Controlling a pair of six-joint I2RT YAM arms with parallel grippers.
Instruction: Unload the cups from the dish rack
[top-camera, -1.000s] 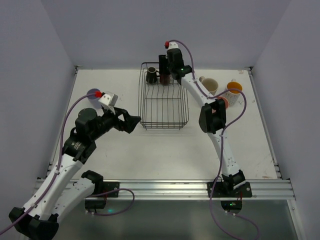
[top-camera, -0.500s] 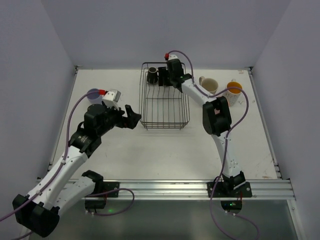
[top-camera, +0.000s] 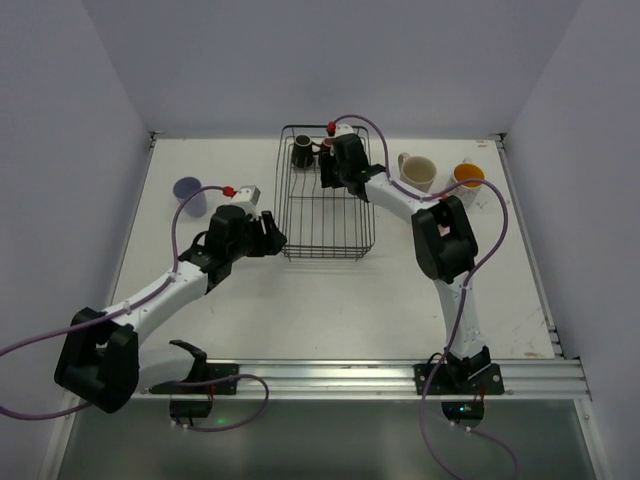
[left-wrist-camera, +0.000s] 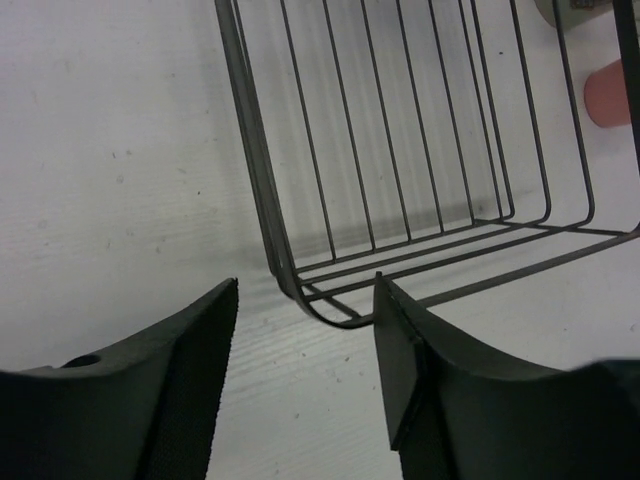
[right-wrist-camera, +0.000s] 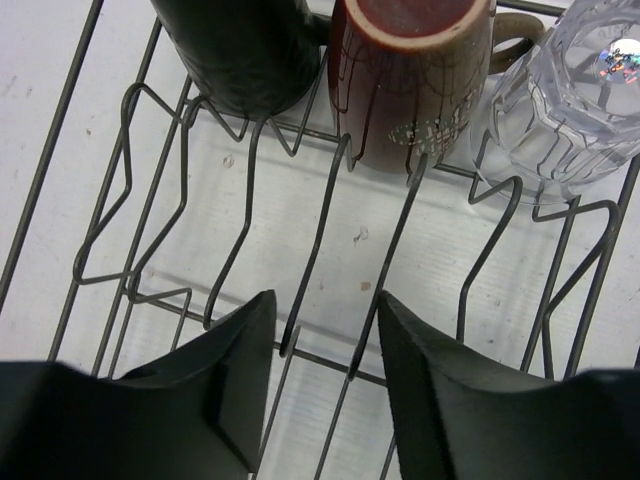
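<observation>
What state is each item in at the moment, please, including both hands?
Dish rack: on the table, three cups seen inside.
Black mug: in the rack.
Brown mug: in the rack.
Clear glass: in the rack.
Lavender tumbler: on the table, left of rack.
Cream mug: on the table, right of rack.
Orange-lined cup: on the table, right of rack.
Pink tumbler: on the table, outside rack.
Left hand: open, empty.
Right hand: open, empty.

Thin black wire dish rack (right-wrist-camera: 250, 170); glossy glazed brown mug (right-wrist-camera: 410, 70); clear ribbed glass (right-wrist-camera: 570, 90).

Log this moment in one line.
left gripper: open, at rack corner | right gripper: open, near brown mug | in rack: black mug, brown mug, glass
</observation>
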